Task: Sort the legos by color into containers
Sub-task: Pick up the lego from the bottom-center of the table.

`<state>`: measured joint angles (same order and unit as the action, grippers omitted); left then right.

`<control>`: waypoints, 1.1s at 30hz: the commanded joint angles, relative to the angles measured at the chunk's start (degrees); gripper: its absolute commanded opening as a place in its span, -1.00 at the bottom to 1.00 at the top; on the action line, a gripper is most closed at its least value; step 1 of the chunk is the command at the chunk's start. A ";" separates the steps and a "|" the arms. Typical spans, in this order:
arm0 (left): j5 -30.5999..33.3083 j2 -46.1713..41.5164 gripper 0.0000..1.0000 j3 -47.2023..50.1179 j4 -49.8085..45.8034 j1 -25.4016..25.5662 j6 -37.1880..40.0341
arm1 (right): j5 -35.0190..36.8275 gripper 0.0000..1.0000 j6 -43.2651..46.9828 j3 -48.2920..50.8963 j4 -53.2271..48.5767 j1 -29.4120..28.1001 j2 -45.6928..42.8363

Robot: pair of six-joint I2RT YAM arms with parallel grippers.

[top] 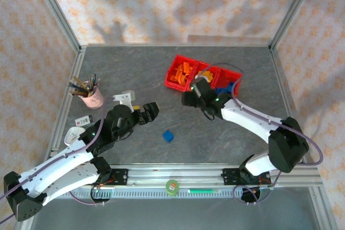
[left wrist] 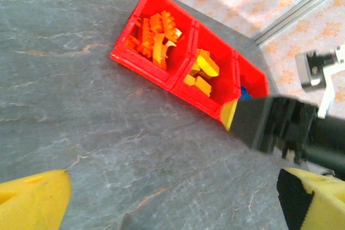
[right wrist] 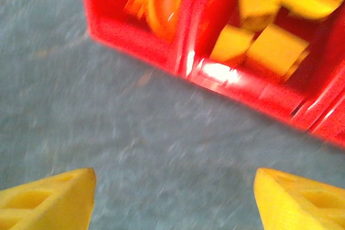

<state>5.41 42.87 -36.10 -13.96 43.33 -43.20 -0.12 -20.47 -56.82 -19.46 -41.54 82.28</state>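
Hovering near red containers (left wrist: 143,64), right tool (right wrist: 172,203) spread; white tag (top: 83,120) print illegible.

A: What is the worktop (top: 135,68) like?
B: Dark grey, veined like stone, evenly lit.
A: And around it?
B: Pale cream wallpaper with small orange flowers on the back wall (top: 161,4), the left wall (top: 32,52) and the right wall (top: 318,52). Slanted aluminium posts (top: 56,9) stand at the corners, soft grey shadows (top: 108,28) fall across the back wall, and a metal rail (top: 178,172) edges the near side
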 commanded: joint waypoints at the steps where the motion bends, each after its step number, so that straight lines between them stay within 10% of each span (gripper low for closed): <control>1: 1.96 -2.69 0.99 1.10 -5.81 -0.46 -0.69 | 0.91 0.58 -1.99 1.06 -3.69 -5.83 -0.84; 15: 7.24 -12.64 0.98 4.40 -15.87 -0.61 -4.51 | 4.54 0.69 -6.54 2.44 -0.15 -25.11 10.75; 33: 6.81 -14.04 0.99 6.58 -14.82 -0.71 -5.58 | 8.54 -0.14 -4.38 -1.30 3.10 -25.43 19.82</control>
<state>11.20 29.21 -30.24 -28.12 42.96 -48.16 6.13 -24.51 -57.12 -17.39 -66.72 101.73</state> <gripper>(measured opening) 0.992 0.446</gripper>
